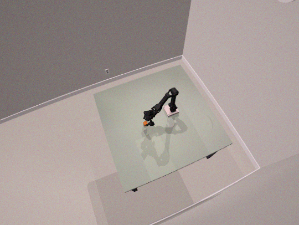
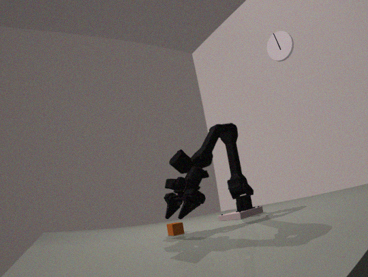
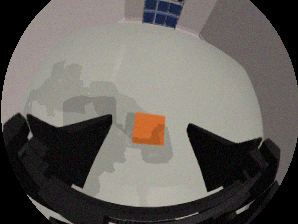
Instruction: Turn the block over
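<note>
The orange block (image 1: pixel 145 123) (image 2: pixel 175 229) (image 3: pixel 148 129) rests flat on the pale green table (image 1: pixel 166 147) (image 2: pixel 102 254) (image 3: pixel 195 75). Its upper face is plain orange in the wrist view, with a shadow over its lower right part. No marked side shows in any view; the block's underside and some of its sides are hidden. My gripper (image 2: pixel 173 217) (image 3: pixel 151 123) is open and empty. It is above the block, pointing down at a slant, with its fingertips clear of it. In the wrist view the block shows between the two spread fingers.
The arm's pale pink base plate (image 1: pixel 168 113) (image 2: pixel 230 215) stands on the table, to the right of the block in the top and exterior views. The arm's shadow falls on the table around the block. A dark blue gridded panel (image 3: pixel 162 12) shows beyond the table in the wrist view.
</note>
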